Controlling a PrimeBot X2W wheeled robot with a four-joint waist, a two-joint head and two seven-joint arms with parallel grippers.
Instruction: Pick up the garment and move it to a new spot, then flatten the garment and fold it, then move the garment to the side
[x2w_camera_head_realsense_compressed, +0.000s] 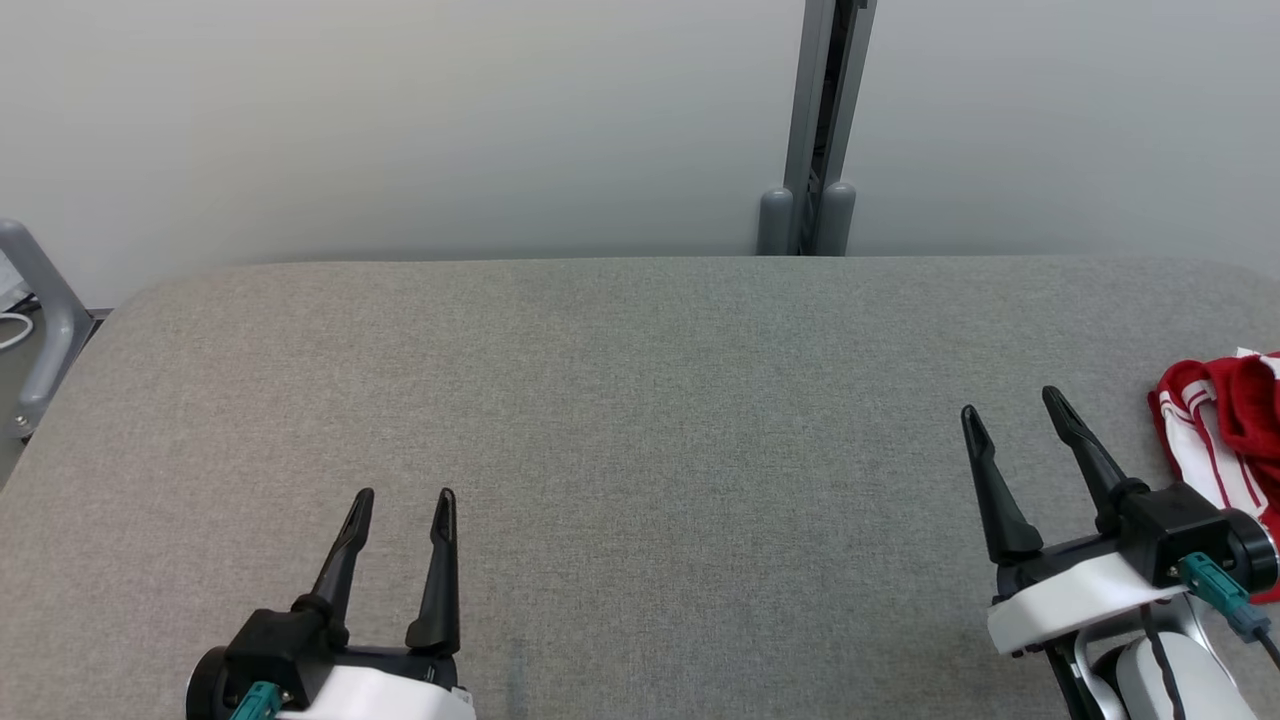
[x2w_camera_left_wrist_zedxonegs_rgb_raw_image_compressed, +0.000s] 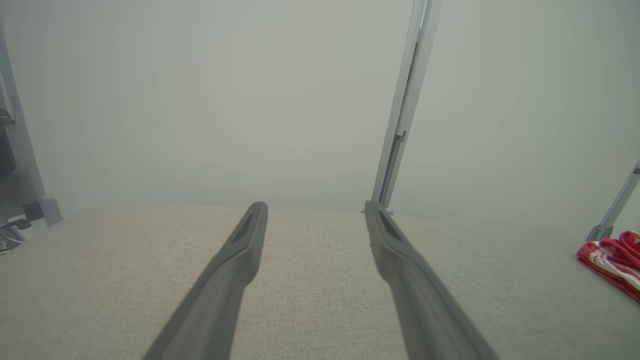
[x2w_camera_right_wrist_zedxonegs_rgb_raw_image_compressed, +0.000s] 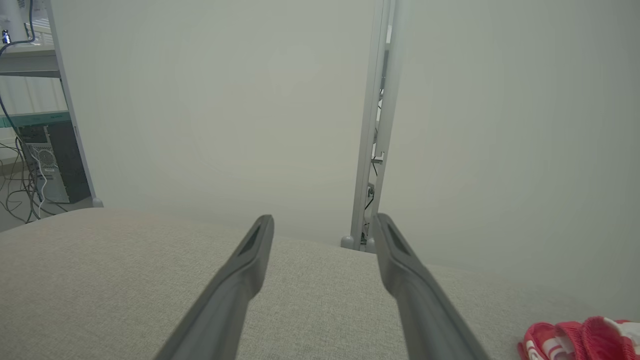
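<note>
Garment position: the red-and-white garment (x2w_camera_head_realsense_compressed: 1205, 425) is being seen lying bunched on the grey table (x2w_camera_head_realsense_compressed: 640, 400), at its right edge, partly cut off by the head view's border.
Left gripper: the left gripper (x2w_camera_head_realsense_compressed: 403, 497) is being held low over the table's near left, fingers spread, nothing between them.
Right gripper: the right gripper (x2w_camera_head_realsense_compressed: 1010, 402) is being held at the near right, fingers (x2w_camera_head_realsense_compressed: 1085, 455) spread and empty, tips angled slightly leftward, away from the cloth.
Key relation: the garment is lying to the right of the right fingers, just beside that wrist and well apart from the left gripper; the right arm is being judged the nearer.
Long axis: it appears to be running near-to-far along the table edge; the full extent cannot be told.
Stage: the scene is fitting both a heap awaiting pickup and a garment set aside after folding; fold quality cannot be told.
</note>
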